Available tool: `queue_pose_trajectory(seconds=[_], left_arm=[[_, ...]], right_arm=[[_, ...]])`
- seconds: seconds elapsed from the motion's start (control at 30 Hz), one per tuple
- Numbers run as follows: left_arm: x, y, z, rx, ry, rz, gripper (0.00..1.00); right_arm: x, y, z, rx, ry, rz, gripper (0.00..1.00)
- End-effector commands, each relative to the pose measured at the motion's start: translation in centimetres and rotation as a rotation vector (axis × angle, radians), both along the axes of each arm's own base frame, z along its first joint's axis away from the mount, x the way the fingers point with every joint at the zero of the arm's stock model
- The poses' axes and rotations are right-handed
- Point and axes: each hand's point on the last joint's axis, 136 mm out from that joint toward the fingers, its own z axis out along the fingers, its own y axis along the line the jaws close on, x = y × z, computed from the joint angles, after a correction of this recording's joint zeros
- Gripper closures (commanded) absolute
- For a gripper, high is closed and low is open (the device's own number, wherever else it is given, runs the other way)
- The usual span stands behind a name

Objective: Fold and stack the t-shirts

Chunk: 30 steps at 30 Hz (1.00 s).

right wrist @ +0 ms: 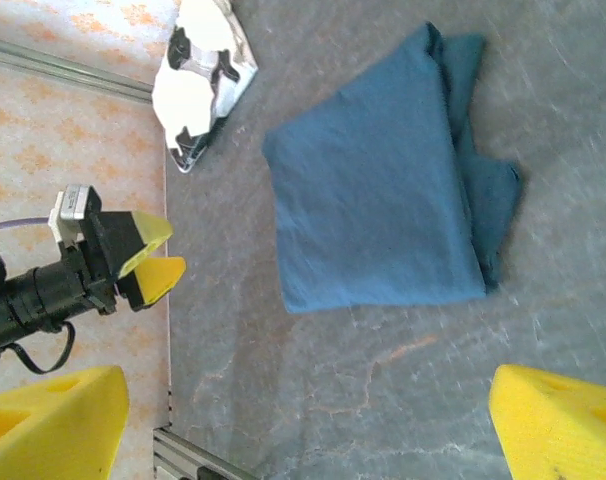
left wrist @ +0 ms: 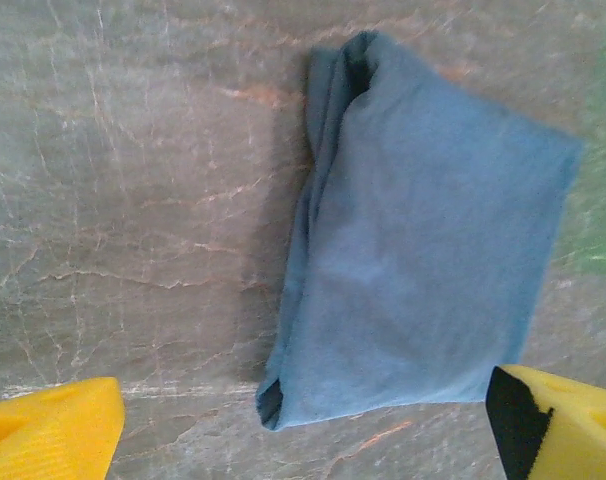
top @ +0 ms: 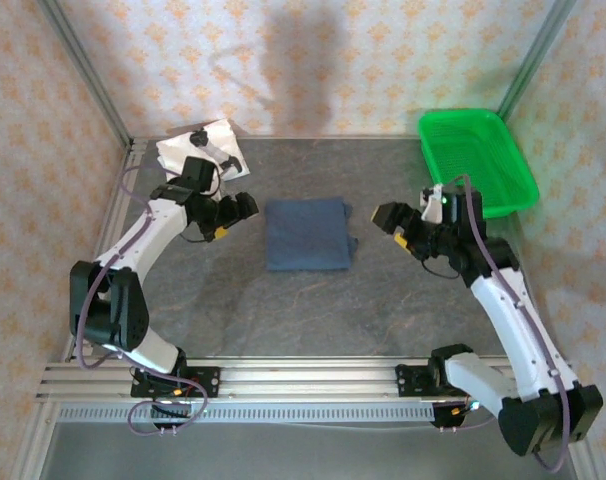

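Where the grey marbled table (top: 303, 310) runs into its back-left corner, the white cloth t-shirt with black printed patches (top: 198, 150) lies as a small compact bundle. Just in front of it hangs the left gripper (top: 235, 218), its 2 yellow-tipped jaws spread wide with nothing between them, pointing toward the table's middle. There the plain dark navy blue cloth t-shirt (top: 305, 233) lies flat, folded into a rough rectangle (a loose layer pokes out at its right edge) and touched by neither arm. Near that edge the right gripper (top: 391, 228) faces it, jaws likewise spread wide and empty. Behind the right arm, in the back-right corner, sits the green plastic mesh basket (top: 461, 116).
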Motion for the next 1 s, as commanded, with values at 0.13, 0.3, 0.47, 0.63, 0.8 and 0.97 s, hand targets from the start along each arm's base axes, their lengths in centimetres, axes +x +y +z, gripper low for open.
queue_pose_trajectory(seconds=[0.13,0.3,0.47,0.63,0.8,0.97], left_arm=[[2.4,-3.3,-3.2,-0.011,-0.032,-0.058,0.12],[2.9,-5.1,-6.1,0.014,0.036,-0.083,0.15],[3.8,-5.9,-7.8,0.040,0.063,-0.084,0.16],[4.5,-6.9,-9.3,0.048,0.083,-0.095,0.18],[5.0,-8.0,-10.2,0.054,0.096,-0.114,0.20],[5.1,-9.2,-11.1,0.086,0.120,-0.143,0.22]], right_arm=[[-2.1,-0.7,-1.6,0.024,0.007,-0.042,0.06],[-3.0,-1.0,-1.9,0.014,0.016,-0.055,0.06],[-3.7,-1.2,-1.9,0.016,0.023,-0.060,0.06],[-4.4,-1.4,-2.2,0.023,0.025,-0.070,0.06],[-4.9,-1.5,-2.5,0.027,0.033,-0.078,0.06],[-5.2,-1.5,-2.6,0.029,0.039,-0.076,0.05]])
